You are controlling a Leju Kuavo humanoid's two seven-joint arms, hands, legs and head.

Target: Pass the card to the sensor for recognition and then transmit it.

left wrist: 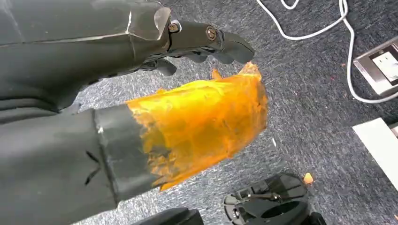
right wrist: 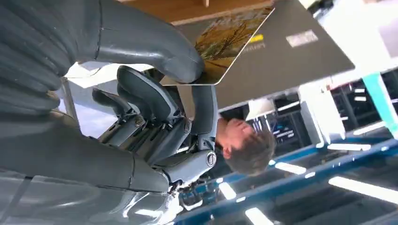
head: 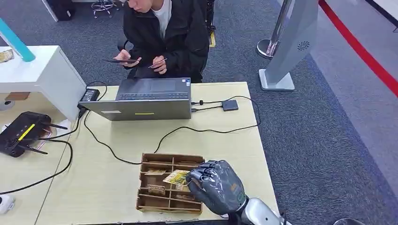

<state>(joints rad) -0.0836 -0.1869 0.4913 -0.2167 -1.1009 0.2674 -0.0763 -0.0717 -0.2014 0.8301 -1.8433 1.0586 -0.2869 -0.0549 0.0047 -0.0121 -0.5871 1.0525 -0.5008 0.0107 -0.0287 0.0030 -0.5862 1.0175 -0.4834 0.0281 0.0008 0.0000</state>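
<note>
1. right robot hand (head: 217,185) over the wooden tray (head: 149,200) at the near table (head: 225,140) edge, pinching the card (head: 175,177) by one end.
2. card sticks out from the fingers toward robot's left, long axis roughly flat.
3. small dark sensor (head: 230,105) lies well ahead, beside the laptop (head: 145,99); right robot hand is nearer.
4. left robot hand (left wrist: 141,47) hangs over floor, holding nothing, fingers open, nearly straight.

grey laptop (head: 146,100) on the table (head: 117,140), seated person (head: 164,35) behind it, black router (head: 21,133) at left
</note>
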